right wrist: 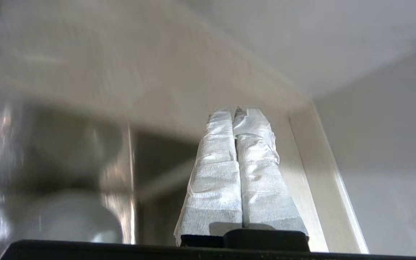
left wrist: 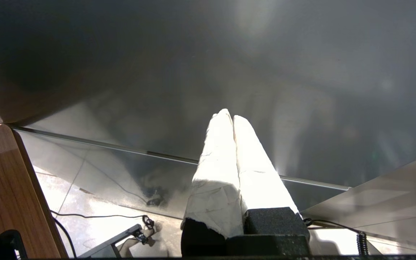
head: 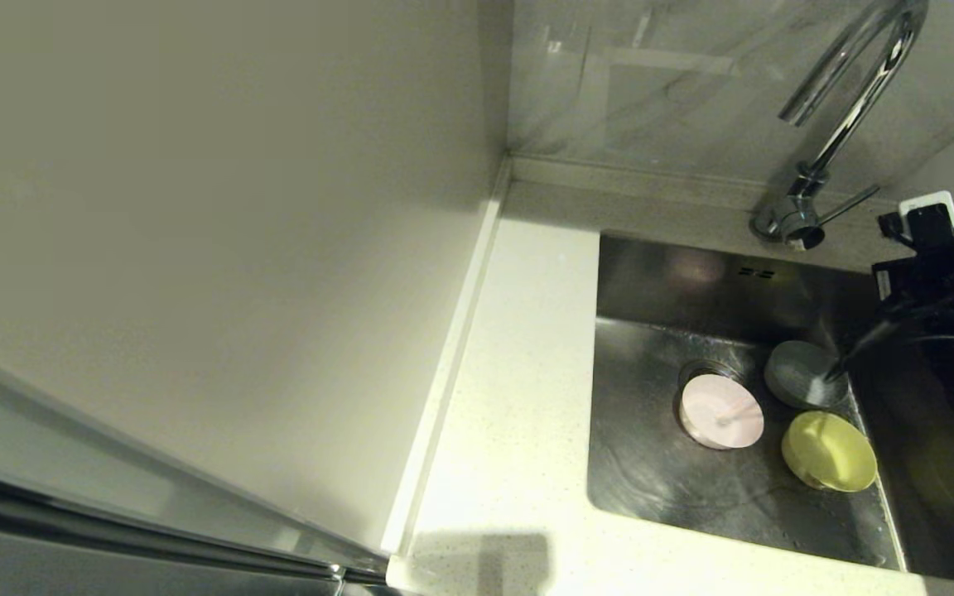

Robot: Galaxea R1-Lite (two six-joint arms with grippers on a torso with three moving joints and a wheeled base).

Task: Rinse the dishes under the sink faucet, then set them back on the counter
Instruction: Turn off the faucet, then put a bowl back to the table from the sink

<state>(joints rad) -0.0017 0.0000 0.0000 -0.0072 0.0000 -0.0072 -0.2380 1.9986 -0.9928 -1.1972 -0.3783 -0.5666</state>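
All three bowls lie in the steel sink [head: 651, 488]. The pale pink bowl [head: 721, 411] covers part of the round drain strainer [head: 696, 371]. The blue-grey bowl [head: 800, 372] sits behind the yellow-green bowl [head: 828, 451]. The chrome faucet [head: 850, 108] arches over the basin, with its thin lever [head: 851, 204] pointing right. My right gripper [head: 835, 372] reaches in from the right, its tip near the sink's back edge. The right wrist view shows this gripper [right wrist: 234, 110] shut and empty. My left gripper [left wrist: 231, 115] is parked out of the head view, shut and empty.
The speckled off-white counter [head: 518, 372] runs along the sink's left and front sides. A plain wall panel [head: 237, 248] stands to its left. The left wrist view shows a steel cabinet front [left wrist: 229, 72].
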